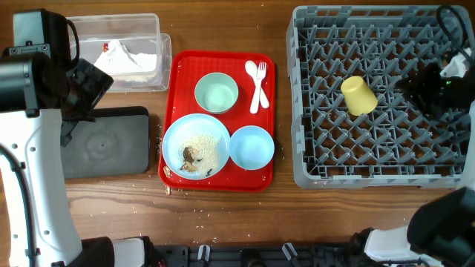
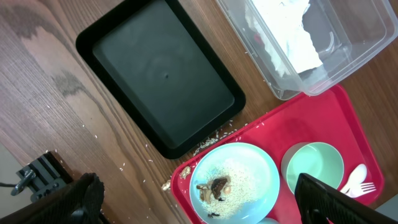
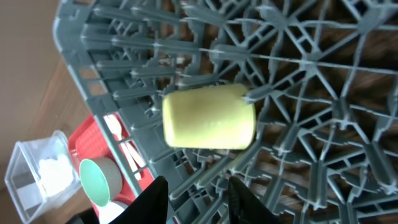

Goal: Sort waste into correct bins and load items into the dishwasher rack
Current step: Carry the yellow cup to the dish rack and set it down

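Centre: small yellow cup point(image 3: 208, 126), lying on its side among the upright pegs of the grey dishwasher rack point(image 3: 323, 81), resting against the grid, open end not discernible. Bottom edge: right gripper point(image 3: 198, 202), black fingertips point(image 3: 155, 199) parted, below the cup and clear of it, gripping nothing. Lower left, beyond the rack's outer wall: corner of the red tray point(image 3: 99, 127), with the mint green bowl point(image 3: 99, 177) standing upright on it. Farther left: clear plastic tub point(image 3: 28, 180) holding the crumpled white napkin point(image 3: 56, 171). Upper left: bare wooden table point(image 3: 37, 62) beside the rack.
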